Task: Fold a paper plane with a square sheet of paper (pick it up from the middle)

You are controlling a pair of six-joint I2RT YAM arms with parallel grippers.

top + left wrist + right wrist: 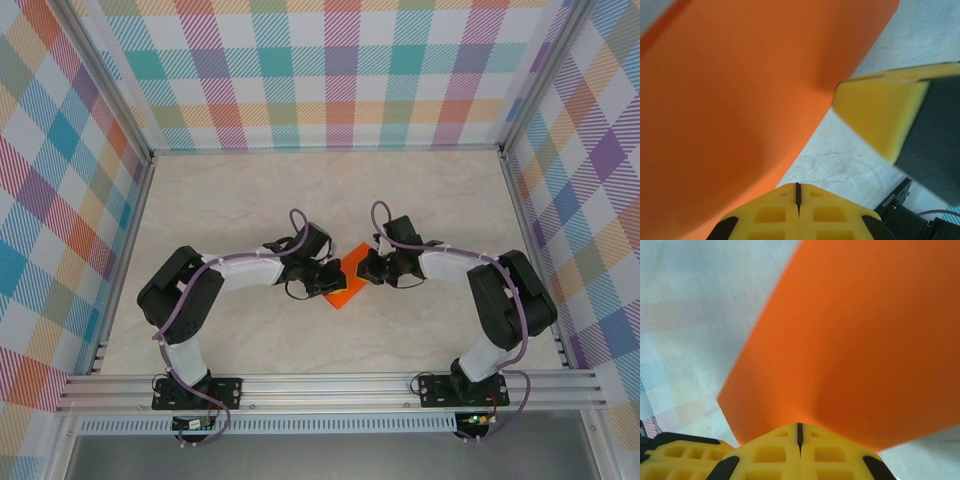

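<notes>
The square sheet of paper is bright orange and sits tilted between my two grippers at the table's middle. My right gripper is shut on its edge. In the right wrist view the paper puckers down into the closed jaws of the right gripper. My left gripper is shut. In the left wrist view the paper runs past the left side of the left gripper's closed jaws, and nothing shows in their slit. One yellow fingertip of the right gripper meets the paper's far edge.
The pale marble table is walled by plaid panels at the back and both sides. An aluminium rail with both arm bases runs along the near edge. The two grippers are almost touching.
</notes>
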